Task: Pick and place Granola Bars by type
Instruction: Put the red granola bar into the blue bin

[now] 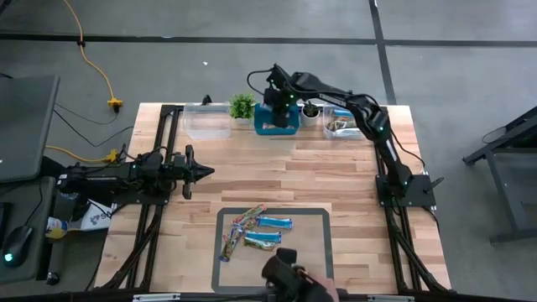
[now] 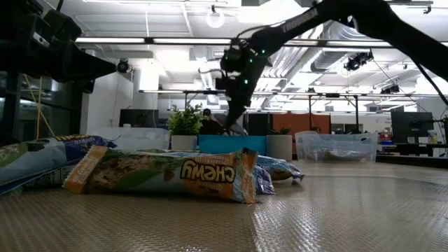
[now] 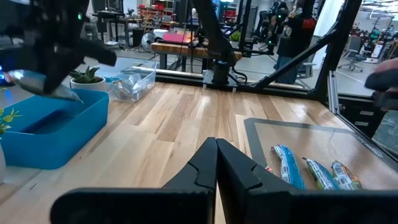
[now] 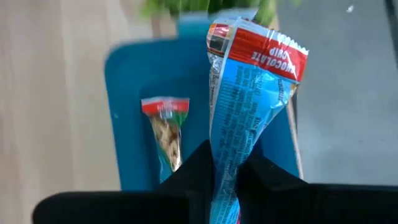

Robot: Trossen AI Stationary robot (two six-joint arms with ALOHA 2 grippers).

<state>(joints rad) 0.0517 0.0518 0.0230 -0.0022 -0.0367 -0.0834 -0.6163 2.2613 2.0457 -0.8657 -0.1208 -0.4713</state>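
Several granola bars (image 1: pixel 254 231) lie flat on a grey mat (image 1: pixel 319 220) near the table's near edge, some light blue, some brown and multicoloured; the low view shows them close up (image 2: pixel 168 172). My right gripper (image 1: pixel 275 105) hangs over a blue bin (image 1: pixel 278 128) at the far edge, shut on a light blue bar with a red end (image 4: pixel 249 87). One bar (image 4: pixel 165 132) lies in the bin (image 4: pixel 130 106). My left gripper (image 1: pixel 200 172) is shut and hovers over the table's left half, away from the bars. My right gripper (image 4: pixel 225 182) pinches the light blue bar between its two fingers at one end of the wrapper (image 4: pixel 225 163). The fingers come from above and lie along the bar. The bar is lifted clear, and its red end (image 4: pixel 261 53) sticks out sideways and up from the fingers over the blue bin.
A clear bin (image 1: pixel 207 122) stands left of the blue one, and another clear bin (image 1: pixel 342 122) holding bars stands right of it. Two small potted plants (image 1: pixel 242 105) (image 1: pixel 311 109) flank the blue bin. A person's gloved hand (image 1: pixel 294 275) shows at the mat's near edge.
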